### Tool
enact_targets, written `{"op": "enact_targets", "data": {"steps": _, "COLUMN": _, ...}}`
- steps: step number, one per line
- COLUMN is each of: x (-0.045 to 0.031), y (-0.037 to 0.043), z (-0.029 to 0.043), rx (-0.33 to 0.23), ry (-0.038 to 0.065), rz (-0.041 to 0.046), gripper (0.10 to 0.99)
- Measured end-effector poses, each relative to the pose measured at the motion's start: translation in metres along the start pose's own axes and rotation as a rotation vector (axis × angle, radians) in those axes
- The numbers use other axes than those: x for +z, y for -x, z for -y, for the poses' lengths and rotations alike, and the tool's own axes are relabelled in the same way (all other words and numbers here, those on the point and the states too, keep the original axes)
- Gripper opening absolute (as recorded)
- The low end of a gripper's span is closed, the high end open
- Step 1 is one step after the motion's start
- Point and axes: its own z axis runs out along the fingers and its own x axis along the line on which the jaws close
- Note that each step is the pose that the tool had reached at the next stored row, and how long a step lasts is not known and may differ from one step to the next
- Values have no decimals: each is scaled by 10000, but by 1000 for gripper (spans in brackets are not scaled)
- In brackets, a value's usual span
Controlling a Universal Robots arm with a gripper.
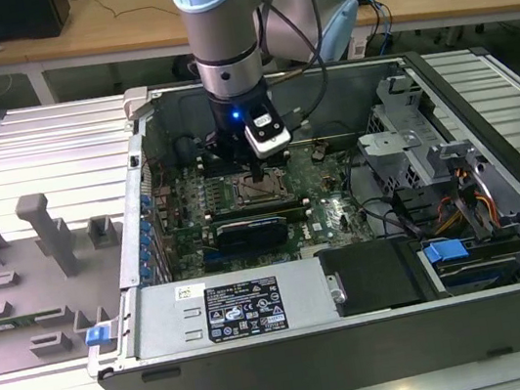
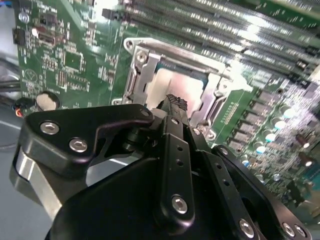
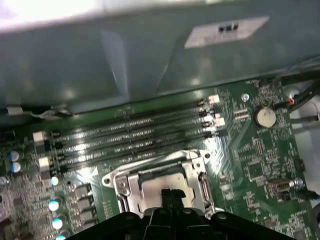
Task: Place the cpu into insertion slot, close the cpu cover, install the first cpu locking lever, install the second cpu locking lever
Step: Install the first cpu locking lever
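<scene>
The cpu (image 2: 159, 86) lies pale and flat in the insertion slot (image 1: 261, 188) on the green board. The cpu cover (image 2: 136, 75), a silver frame, lies down around it, and the chip's face (image 3: 152, 186) shows through its window. My gripper (image 2: 173, 100) hangs straight over the socket, fingers pressed together with nothing between them, tips at or just above the chip's face near the window's edge. In the first wrist view the gripper (image 3: 168, 195) points at the cpu cover (image 3: 121, 184). In the exterior view the gripper (image 1: 256, 172) reaches down into the open computer case.
Long black memory slots (image 3: 135, 137) run beside the socket. A coin battery (image 3: 264, 116), capacitors (image 3: 53, 205) and cables (image 1: 381, 210) crowd the board. The case wall (image 3: 150, 60) rises close behind. A power supply (image 1: 243, 306) and drive cage (image 1: 401, 148) flank the board.
</scene>
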Motion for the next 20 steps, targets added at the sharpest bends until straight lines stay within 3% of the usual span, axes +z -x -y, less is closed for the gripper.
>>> {"op": "enact_targets", "data": {"steps": 1, "x": 1, "y": 2, "z": 6, "rx": -9, "ry": -70, "rz": 16, "gripper": 106}}
{"op": "enact_targets", "data": {"steps": 3, "x": -1, "y": 2, "z": 10, "rx": -62, "ry": -418, "rz": 92, "gripper": 106}}
{"op": "enact_targets", "data": {"steps": 4, "x": 0, "y": 2, "z": 10, "rx": -98, "ry": -665, "rz": 148, "gripper": 106}}
{"op": "enact_targets", "data": {"steps": 5, "x": 0, "y": 2, "z": 9, "rx": -107, "ry": -724, "rz": 162, "gripper": 106}}
{"op": "enact_targets", "data": {"steps": 12, "x": -129, "y": 19, "z": 0, "rx": -113, "ry": -739, "rz": 165, "gripper": 106}}
{"op": "enact_targets", "data": {"steps": 20, "x": -138, "y": 20, "z": -1, "rx": -113, "ry": -739, "rz": 164, "gripper": 106}}
